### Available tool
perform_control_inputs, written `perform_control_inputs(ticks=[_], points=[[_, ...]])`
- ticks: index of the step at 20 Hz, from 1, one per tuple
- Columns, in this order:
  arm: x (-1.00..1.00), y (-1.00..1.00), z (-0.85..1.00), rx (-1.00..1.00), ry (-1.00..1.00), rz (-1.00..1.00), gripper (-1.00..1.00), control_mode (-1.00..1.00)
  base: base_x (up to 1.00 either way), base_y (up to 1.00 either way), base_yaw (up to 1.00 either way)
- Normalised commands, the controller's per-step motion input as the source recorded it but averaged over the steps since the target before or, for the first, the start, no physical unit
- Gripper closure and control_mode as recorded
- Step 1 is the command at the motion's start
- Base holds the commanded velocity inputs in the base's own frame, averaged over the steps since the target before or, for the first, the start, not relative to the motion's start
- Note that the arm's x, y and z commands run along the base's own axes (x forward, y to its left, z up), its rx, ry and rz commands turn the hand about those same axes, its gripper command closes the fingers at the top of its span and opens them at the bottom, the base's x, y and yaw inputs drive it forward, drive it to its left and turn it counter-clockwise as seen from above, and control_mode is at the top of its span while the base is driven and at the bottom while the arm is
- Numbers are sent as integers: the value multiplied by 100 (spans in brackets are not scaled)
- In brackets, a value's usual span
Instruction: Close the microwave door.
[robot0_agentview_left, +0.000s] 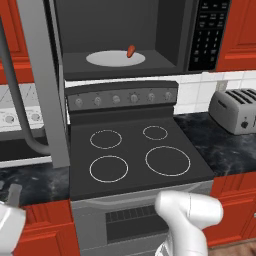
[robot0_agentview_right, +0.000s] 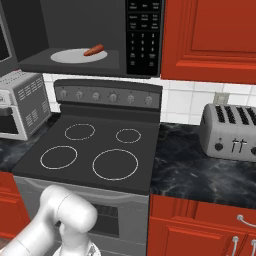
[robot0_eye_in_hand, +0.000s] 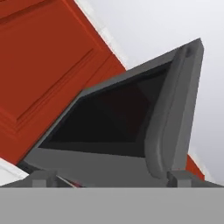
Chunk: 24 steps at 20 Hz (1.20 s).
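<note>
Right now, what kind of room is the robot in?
It looks like a kitchen. There is a black glass-top stove with four white ring burners, a dark grey microwave with its door swung open above it, and a silver four-slot toaster on the dark marbled stone counter, among red cabinets.

A carrot (robot0_agentview_left: 130, 51) lies on a white plate (robot0_agentview_left: 107, 59) above the stove (robot0_agentview_left: 135, 155); a toaster (robot0_agentview_left: 234, 110) stands right.

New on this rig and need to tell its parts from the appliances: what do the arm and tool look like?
The arm is smooth, glossy white, built of rounded tubular links with bulbous joints, and no cables show on it. In the left base view, a white link rises at the lower right. The tool shows two small, blocky dark-grey fingertips at the bottom of the hand view.
</note>
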Motion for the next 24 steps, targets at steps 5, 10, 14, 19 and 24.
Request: perform_control_inputs(ticks=[5,10,14,19,24], points=[[61,16,0,-17,1,-6,-100,-100,0,0,0],[52,-1,0,-14,1,-9,-100,-100,0,0,0],[35,-26,5,-6,0,-15,-100,-100,0,0,0],[18,-31,20,-8,0,-18,-100,-100,0,0,0],[7,-27,40,-4,-4,-19,-100,-100,0,0,0]])
